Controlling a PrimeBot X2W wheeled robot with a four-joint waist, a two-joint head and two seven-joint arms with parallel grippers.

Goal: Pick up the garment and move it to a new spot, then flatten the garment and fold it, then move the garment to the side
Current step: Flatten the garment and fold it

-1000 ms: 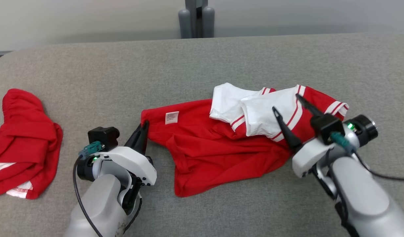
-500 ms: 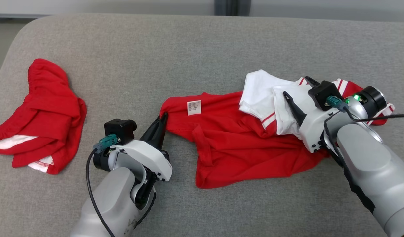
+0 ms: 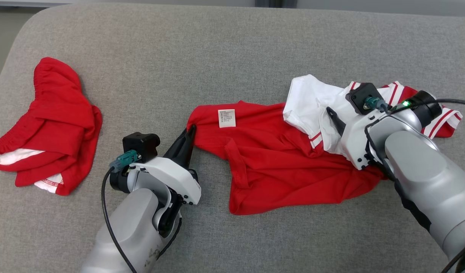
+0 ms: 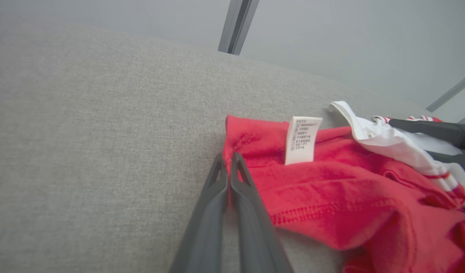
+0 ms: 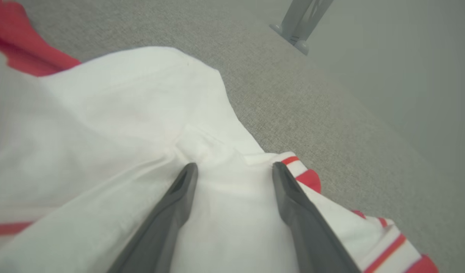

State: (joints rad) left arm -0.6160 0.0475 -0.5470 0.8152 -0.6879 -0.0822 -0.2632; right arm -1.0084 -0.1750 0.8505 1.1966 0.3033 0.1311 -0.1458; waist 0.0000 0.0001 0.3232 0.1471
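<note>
The garment (image 3: 278,159) is a red shirt with white, red-striped sleeves (image 3: 312,102), lying crumpled at centre right in the head view. A white label (image 3: 227,118) shows near its left corner. My left gripper (image 3: 190,131) is shut on that red corner; in the left wrist view the gripper (image 4: 228,159) has its fingers together at the hem beside the label (image 4: 302,139). My right gripper (image 3: 344,108) is open over the white sleeve. In the right wrist view the gripper (image 5: 234,168) stands spread, both fingertips (image 5: 189,170) resting on white cloth (image 5: 122,113).
A second red garment (image 3: 54,125) with white trim lies bunched at the far left. Everything rests on a grey fabric cushion (image 3: 217,49) whose rounded corner is at the upper left. A grey post (image 5: 302,22) stands behind the cushion's far edge.
The camera has tilted down and shifted. My right gripper has come down and forward onto the white sleeve, still open. My left gripper has kept its hold on the red corner.
</note>
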